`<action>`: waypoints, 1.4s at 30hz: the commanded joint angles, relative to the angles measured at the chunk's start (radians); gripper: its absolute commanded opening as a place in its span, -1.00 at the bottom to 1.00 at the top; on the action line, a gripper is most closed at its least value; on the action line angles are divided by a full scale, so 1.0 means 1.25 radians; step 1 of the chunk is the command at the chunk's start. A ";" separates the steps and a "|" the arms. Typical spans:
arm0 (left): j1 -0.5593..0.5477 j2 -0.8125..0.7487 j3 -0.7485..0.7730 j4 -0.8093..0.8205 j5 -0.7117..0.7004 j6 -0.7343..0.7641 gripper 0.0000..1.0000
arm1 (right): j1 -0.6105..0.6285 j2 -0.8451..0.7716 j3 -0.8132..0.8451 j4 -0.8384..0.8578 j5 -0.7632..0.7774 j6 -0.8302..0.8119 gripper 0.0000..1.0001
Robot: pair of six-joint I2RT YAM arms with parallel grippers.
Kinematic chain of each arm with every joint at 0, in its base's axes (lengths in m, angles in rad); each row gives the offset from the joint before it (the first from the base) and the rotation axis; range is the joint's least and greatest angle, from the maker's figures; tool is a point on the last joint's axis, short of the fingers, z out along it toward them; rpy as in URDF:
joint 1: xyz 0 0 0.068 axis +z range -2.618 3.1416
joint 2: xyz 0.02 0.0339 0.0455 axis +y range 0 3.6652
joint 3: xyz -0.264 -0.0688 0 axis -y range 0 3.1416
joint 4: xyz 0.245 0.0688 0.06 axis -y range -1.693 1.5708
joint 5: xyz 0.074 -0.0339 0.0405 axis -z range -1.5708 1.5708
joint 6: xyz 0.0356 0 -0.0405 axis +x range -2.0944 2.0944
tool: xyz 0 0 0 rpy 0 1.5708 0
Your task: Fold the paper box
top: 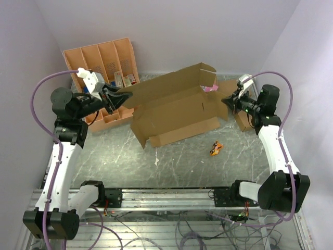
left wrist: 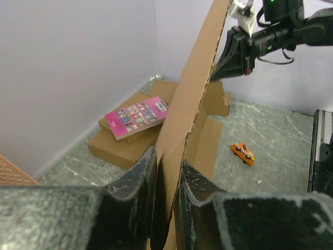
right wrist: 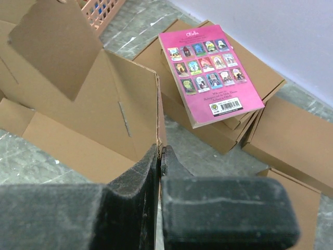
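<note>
The paper box [top: 174, 107] is a large brown cardboard piece, partly raised, spanning the table's middle. My left gripper [top: 118, 99] is part open around its left edge; in the left wrist view the upright cardboard panel [left wrist: 190, 104] runs between my fingers [left wrist: 139, 179]. My right gripper [top: 228, 101] is shut on the box's right edge; in the right wrist view the fingers [right wrist: 143, 172] pinch a thin standing wall [right wrist: 130, 114]. The box's far flap [top: 200, 73] stands up at the back.
An orange-tan compartment tray [top: 96, 60] leans at the back left. Small ready-made brown boxes [right wrist: 291, 135] lie at the back right with a pink book [right wrist: 210, 67] on top. A small orange toy car [top: 216, 149] lies on the marbled table.
</note>
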 commanded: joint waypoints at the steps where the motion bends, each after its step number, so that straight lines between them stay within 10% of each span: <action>1: 0.005 0.033 -0.026 -0.070 0.001 0.063 -0.47 | -0.008 -0.016 0.031 -0.028 0.000 -0.032 -1.00; 42: -0.004 0.176 0.153 -0.269 -0.051 0.242 -0.23 | -0.007 0.137 0.279 -0.281 -0.083 -0.152 -1.00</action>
